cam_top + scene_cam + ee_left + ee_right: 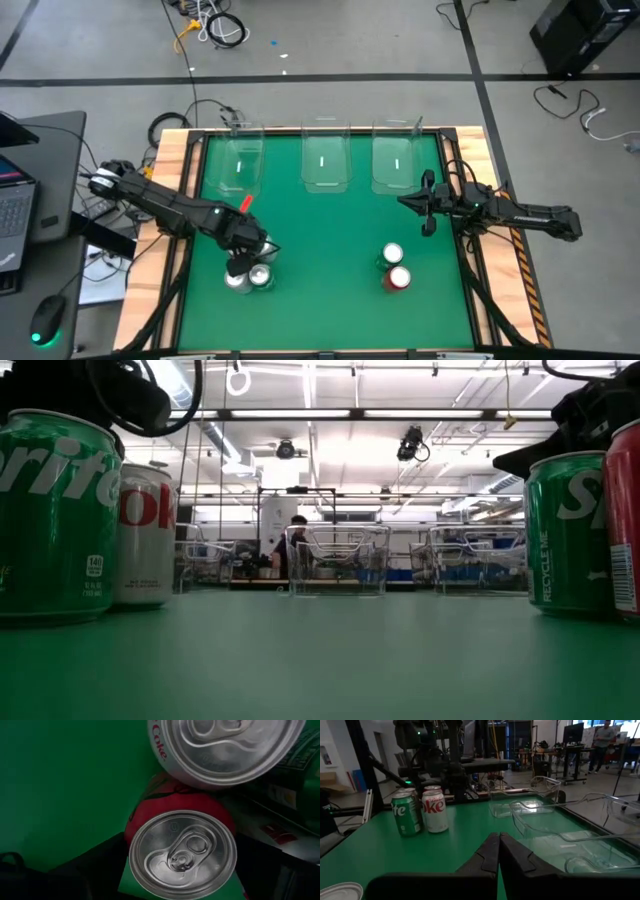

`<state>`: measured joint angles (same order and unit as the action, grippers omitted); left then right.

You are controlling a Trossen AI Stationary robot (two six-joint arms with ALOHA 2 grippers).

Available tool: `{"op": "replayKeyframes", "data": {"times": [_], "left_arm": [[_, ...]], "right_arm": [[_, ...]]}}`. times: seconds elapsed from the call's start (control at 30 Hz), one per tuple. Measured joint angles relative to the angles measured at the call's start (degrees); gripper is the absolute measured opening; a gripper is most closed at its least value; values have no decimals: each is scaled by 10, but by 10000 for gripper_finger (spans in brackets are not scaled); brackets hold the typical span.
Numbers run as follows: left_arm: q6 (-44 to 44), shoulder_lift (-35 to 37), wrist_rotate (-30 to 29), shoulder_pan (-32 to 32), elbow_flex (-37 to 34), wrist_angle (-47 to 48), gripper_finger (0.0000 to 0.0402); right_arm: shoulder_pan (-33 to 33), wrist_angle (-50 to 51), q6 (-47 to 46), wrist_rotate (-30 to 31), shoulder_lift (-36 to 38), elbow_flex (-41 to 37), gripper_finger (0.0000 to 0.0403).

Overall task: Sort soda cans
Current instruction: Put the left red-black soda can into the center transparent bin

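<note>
Green mat [320, 240], three clear bins [324, 160] at far edge | left gripper [243, 262] jaws apart above red can beside green can [238, 280] and grey can [261, 277], touching pair | right gripper [428, 222] jaws together, idle by bins | risk: descending finger likely clips neighbouring can, tipping it.

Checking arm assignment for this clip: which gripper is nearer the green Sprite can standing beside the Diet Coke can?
Left. The left gripper hangs open directly above a red Coke can, beside the Sprite can and Diet Coke can. The right gripper waits shut across the table, near the bins.
</note>
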<state>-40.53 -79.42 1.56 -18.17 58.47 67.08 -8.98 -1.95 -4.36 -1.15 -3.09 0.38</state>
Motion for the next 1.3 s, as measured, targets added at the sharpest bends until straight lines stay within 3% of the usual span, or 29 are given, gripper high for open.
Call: {"op": "replayKeyframes", "data": {"times": [0.4, 0.77, 1.13, 1.3], "left_arm": [[-2, -1, -3, 1, -68, -68, 343], [-2, 0, -2, 1, -78, -66, 297], [-2, -3, -56, 2, 0, 92, 297], [-1, -2, -66, 12, 43, 123, 297]], "right_arm": [[0, -1, 0, 0, 0, 0, 21], [0, -1, 0, 0, 0, 0, 21], [0, -1, 0, 0, 0, 0, 21], [0, -1, 0, 0, 0, 0, 21]]}}
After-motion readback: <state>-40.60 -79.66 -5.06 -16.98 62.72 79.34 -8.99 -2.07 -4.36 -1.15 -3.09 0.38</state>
